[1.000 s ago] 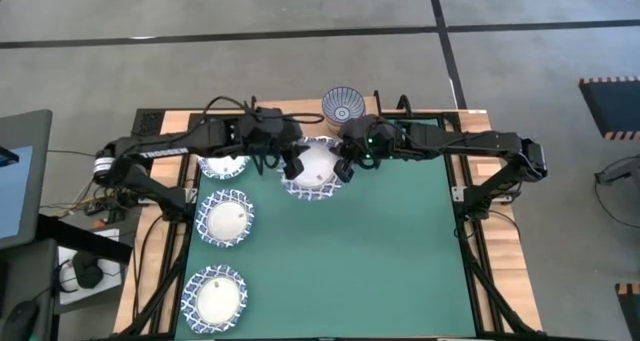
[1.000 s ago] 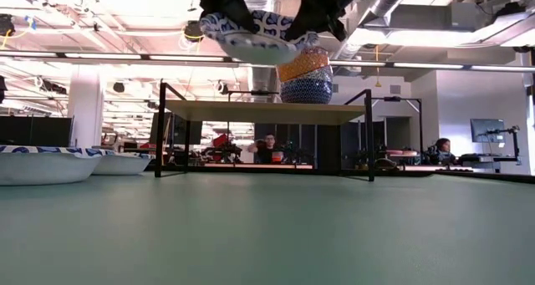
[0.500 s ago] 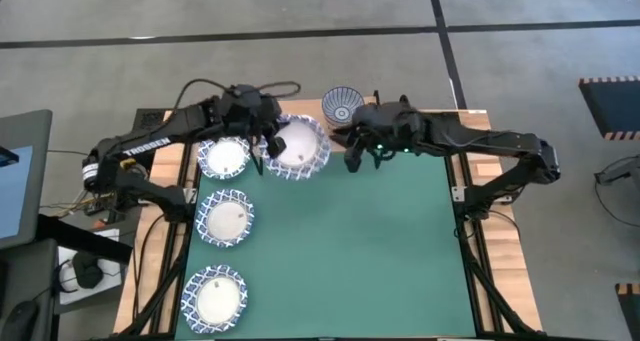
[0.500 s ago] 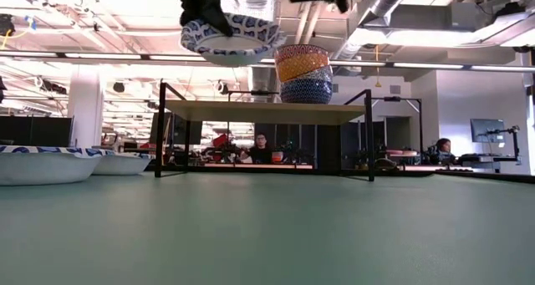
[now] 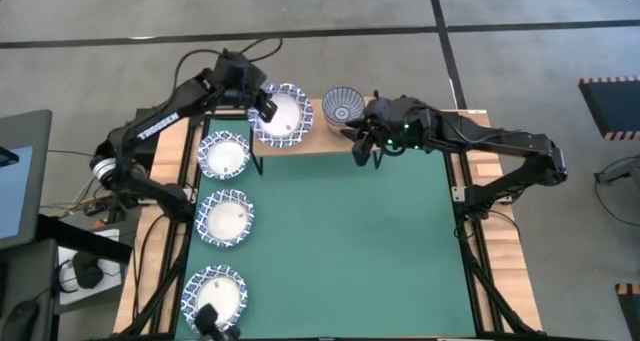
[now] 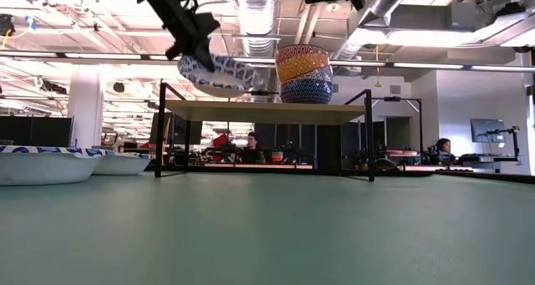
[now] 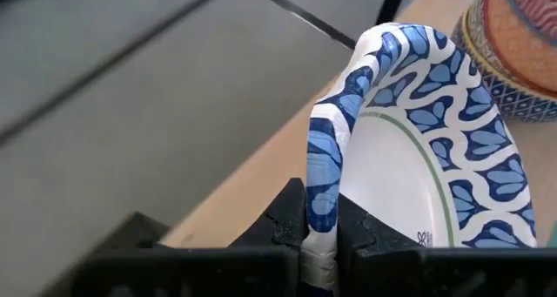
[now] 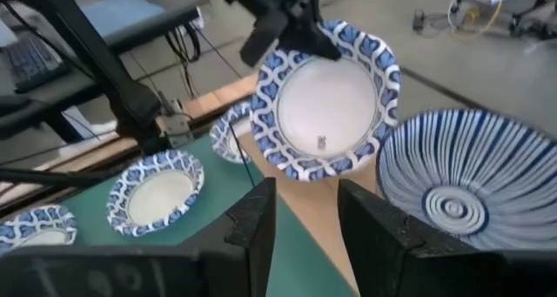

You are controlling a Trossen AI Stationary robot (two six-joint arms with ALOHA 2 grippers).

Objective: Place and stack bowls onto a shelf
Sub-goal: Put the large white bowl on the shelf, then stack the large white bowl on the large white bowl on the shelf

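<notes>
My left gripper point(image 5: 265, 109) is shut on a wide bowl with a blue lattice rim point(image 5: 284, 115) and holds it in the air over the left part of the wooden shelf point(image 5: 312, 138). A stack of small bowls point(image 6: 303, 74) stands on the shelf's plank, a ray-patterned one point(image 5: 343, 105) on top. My right gripper point(image 5: 361, 149) hangs open with nothing in it just right of that stack, at the shelf's near edge. Three more lattice bowls point(image 5: 223, 156) point(image 5: 225, 219) point(image 5: 216, 297) rest on their bases along the table's left side. My left gripper pinches the bowl's lattice rim point(image 7: 324, 212) on its left side, one finger inside the bowl and one outside. The fingers come from the table's left, slanting down. The bowl point(image 6: 219, 72) is lifted clear above the shelf's top and hangs tilted.
The green mat point(image 5: 340, 251) spreads in front of the shelf. The shelf's thin black legs point(image 6: 160, 130) stand at the mat's far edge. People sit in the room beyond the table.
My right gripper has opened, let go of the lattice bowl and drawn off toward the table's right. My left gripper has shut on the rim and carried the bowl toward the far left, from over the mat to over the shelf, tilted.
</notes>
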